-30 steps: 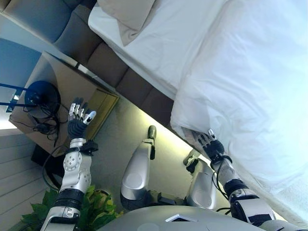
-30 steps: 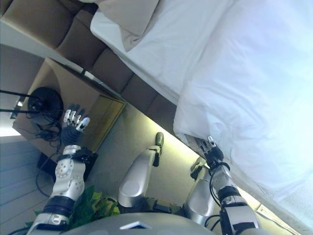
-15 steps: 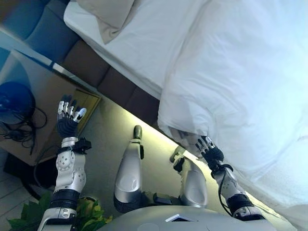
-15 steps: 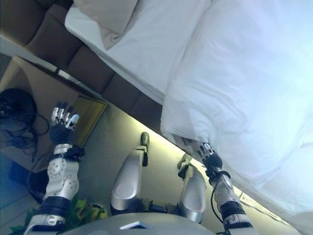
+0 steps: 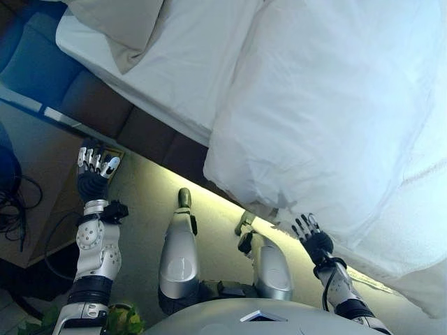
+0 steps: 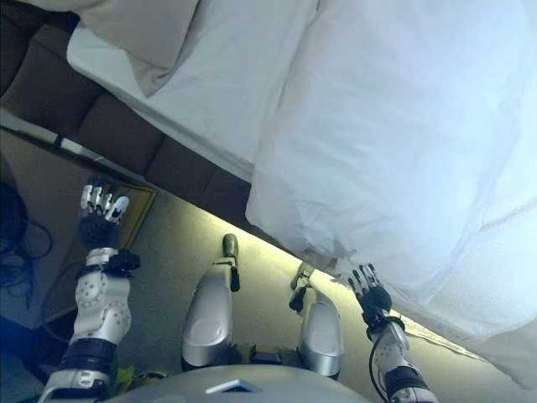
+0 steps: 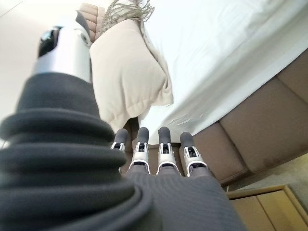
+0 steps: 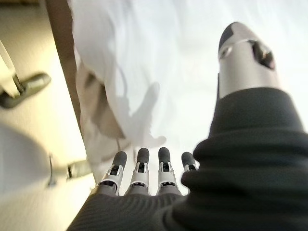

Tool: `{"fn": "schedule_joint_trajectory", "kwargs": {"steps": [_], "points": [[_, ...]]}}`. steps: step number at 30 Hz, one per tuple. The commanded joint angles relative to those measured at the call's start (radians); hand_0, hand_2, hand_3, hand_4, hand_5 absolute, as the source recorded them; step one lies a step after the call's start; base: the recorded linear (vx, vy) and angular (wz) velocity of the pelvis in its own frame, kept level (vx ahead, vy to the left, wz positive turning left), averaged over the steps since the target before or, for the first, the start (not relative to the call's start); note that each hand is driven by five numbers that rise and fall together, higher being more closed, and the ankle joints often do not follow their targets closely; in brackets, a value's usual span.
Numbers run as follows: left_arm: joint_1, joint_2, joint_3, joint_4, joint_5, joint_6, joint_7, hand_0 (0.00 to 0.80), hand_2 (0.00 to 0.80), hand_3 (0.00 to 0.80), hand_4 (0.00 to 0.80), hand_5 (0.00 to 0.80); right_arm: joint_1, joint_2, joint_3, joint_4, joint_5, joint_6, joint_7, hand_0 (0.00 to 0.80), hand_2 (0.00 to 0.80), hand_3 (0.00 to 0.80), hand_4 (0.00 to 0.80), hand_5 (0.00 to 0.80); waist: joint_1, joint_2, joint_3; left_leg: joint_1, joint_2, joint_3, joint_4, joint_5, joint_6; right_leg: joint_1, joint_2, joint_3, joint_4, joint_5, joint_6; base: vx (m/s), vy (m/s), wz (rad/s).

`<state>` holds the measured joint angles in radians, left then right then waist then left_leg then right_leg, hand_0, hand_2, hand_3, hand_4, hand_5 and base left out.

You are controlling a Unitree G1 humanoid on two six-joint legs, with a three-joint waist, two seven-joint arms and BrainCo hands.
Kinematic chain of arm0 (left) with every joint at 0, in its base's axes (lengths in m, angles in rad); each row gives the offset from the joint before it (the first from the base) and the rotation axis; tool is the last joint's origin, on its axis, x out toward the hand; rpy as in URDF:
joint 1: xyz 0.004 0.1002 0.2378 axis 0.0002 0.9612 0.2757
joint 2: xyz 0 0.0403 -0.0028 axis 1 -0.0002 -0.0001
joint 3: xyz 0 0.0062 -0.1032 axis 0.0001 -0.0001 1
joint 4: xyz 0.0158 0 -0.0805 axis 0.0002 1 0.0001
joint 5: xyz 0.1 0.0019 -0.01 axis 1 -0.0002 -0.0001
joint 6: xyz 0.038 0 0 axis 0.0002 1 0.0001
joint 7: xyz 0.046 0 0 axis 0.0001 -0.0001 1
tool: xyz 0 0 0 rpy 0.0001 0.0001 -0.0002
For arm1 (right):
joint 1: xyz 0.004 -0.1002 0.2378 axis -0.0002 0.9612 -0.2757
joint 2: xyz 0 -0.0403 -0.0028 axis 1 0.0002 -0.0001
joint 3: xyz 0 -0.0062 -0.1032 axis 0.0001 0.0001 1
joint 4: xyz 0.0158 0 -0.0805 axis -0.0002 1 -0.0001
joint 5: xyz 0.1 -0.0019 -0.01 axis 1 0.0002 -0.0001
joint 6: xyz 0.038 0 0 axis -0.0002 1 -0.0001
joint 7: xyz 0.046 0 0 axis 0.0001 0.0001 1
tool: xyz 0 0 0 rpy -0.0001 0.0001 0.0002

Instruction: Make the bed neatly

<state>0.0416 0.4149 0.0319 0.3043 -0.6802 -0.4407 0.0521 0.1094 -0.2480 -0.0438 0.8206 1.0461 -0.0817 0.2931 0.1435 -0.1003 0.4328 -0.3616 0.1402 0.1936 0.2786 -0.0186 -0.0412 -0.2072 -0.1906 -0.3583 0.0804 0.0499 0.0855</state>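
I see the bed (image 5: 174,84) running from 11 o'clock across to 3 o'clock in my head view, its white sheet bare near the beige pillow (image 5: 119,24) at 11 o'clock. The white duvet (image 5: 328,118) lies bunched over the right part, its edge hanging off the bed's side toward 5 o'clock. My right robot hand (image 5: 312,237) is at 5 o'clock, fingers straight and spread, just below that duvet edge and holding nothing. My left robot hand (image 5: 93,174) is raised at 9 o'clock, open too, beside the brown padded bed base (image 5: 150,139) and above a wooden nightstand (image 5: 42,202).
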Motion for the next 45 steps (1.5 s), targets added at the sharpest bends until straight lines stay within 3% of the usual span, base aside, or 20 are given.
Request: {"fn": "schedule_joint_trajectory", "kwargs": {"steps": [1,7,13,16,21,25,28,35,39,43,45], "points": [[0.022,0.043,0.053,0.011,0.052,-0.034,-0.021,0.0,0.0,0.0,0.0,0.0,0.047,-0.023,-0.046,0.007,0.042,-0.04,0.026,0.0,0.0,0.0,0.0,0.0,-0.015,-0.002,-0.079,-0.067,0.051,-0.016,0.018,0.071,-0.086,0.16,-0.087,0.007,-0.069,0.041,0.116,0.037,-0.001,-0.03],[0.016,0.04,0.036,0.023,0.087,-0.021,-0.021,0.0,0.0,0.0,0.0,0.0,0.056,-0.026,-0.107,0.07,0.106,-0.086,0.062,0.0,0.0,0.0,0.0,0.0,-0.023,0.01,-0.106,-0.045,0.059,-0.01,0.013,0.067,-0.09,0.183,-0.083,0.01,-0.085,0.039,0.118,0.037,-0.012,-0.03],[-0.017,0.082,-0.034,0.052,0.236,-0.008,-0.067,0.0,0.0,0.0,0.0,0.0,0.034,-0.026,-0.144,0.038,0.283,-0.106,0.133,0.0,0.0,0.0,0.0,0.0,-0.035,0.024,-0.114,-0.048,0.071,-0.004,0.024,0.064,-0.093,0.192,-0.083,0.003,-0.089,0.035,0.122,0.002,-0.041,-0.01],[-0.049,0.101,-0.093,0.046,0.265,0.001,-0.099,0.0,0.0,0.0,0.0,0.0,-0.002,-0.04,-0.135,0.012,0.264,-0.132,0.094,0.0,0.0,0.0,0.0,0.0,-0.039,0.039,-0.122,-0.049,0.069,-0.003,0.023,0.067,-0.091,0.199,-0.085,0.002,-0.093,0.036,0.125,0.0,0.0,0.0],[-0.107,0.115,-0.179,0.002,0.289,0.022,-0.115,0.0,0.0,0.0,0.0,0.0,-0.079,-0.064,-0.094,-0.023,0.194,-0.234,-0.026,0.0,0.0,0.0,0.0,0.0,-0.031,0.058,-0.134,-0.056,0.063,-0.029,0.032,0.065,-0.092,0.204,-0.085,0.005,-0.1,0.039,0.126,-0.004,-0.046,-0.04],[-0.141,0.118,-0.223,-0.016,0.324,0.029,-0.128,0.0,0.0,0.0,0.0,0.0,-0.128,-0.071,-0.04,-0.086,0.176,-0.245,-0.056,0.0,0.0,0.0,0.0,0.0,-0.018,0.065,-0.142,-0.064,0.061,-0.061,0.049,0.058,-0.096,0.208,-0.086,0.004,-0.104,0.04,0.125,-0.006,-0.108,-0.03],[-0.163,0.125,-0.258,-0.025,0.362,0.023,-0.147,0.0,0.0,0.0,0.0,0.0,-0.147,-0.079,-0.011,-0.142,0.136,-0.324,-0.128,0.0,0.0,0.0,0.0,0.0,-0.013,0.073,-0.155,-0.066,0.069,-0.072,0.051,0.061,-0.102,0.217,-0.085,-0.005,-0.109,0.04,0.127,0.006,-0.107,-0.03],[-0.225,0.12,-0.368,-0.073,0.47,-0.042,-0.182,0.0,0.0,0.0,0.0,0.0,-0.18,-0.096,0.008,-0.185,0.142,-0.27,-0.147,0.0,0.0,0.0,0.0,0.0,-0.024,0.113,-0.18,-0.082,0.08,-0.089,0.063,0.071,-0.111,0.216,-0.099,-0.017,-0.087,0.023,0.125,0.006,-0.028,0.0],[-0.288,0.112,-0.46,-0.101,0.622,-0.078,-0.082,0.0,0.0,0.0,0.0,0.0,-0.212,-0.109,0.005,-0.131,0.172,-0.254,-0.142,0.0,0.0,0.0,0.0,0.0,-0.029,0.126,-0.171,-0.094,0.065,-0.125,0.071,0.067,-0.11,0.197,-0.099,0.0,-0.072,0.016,0.12,0.0,0.0,0.0],[-0.348,0.112,-0.528,-0.095,0.823,-0.092,0.116,0.0,0.0,0.0,0.0,0.0,-0.245,-0.122,0.023,-0.09,0.14,-0.269,-0.143,0.0,0.0,0.0,0.0,0.0,-0.034,0.121,-0.144,-0.117,0.029,-0.207,0.098,0.048,-0.104,0.142,-0.096,0.053,-0.034,0.005,0.113,-0.059,0.022,-0.3],[-0.376,0.114,-0.546,-0.094,0.931,-0.088,0.22,0.0,0.0,0.0,0.0,0.0,-0.256,-0.119,0.039,-0.088,0.162,-0.276,-0.145,0.0,0.0,0.0,0.0,0.0,-0.045,0.116,-0.126,-0.129,0.027,-0.214,0.102,0.05,-0.101,0.109,-0.098,0.064,-0.014,0.005,0.111,-0.076,0.003,-0.67]]}}
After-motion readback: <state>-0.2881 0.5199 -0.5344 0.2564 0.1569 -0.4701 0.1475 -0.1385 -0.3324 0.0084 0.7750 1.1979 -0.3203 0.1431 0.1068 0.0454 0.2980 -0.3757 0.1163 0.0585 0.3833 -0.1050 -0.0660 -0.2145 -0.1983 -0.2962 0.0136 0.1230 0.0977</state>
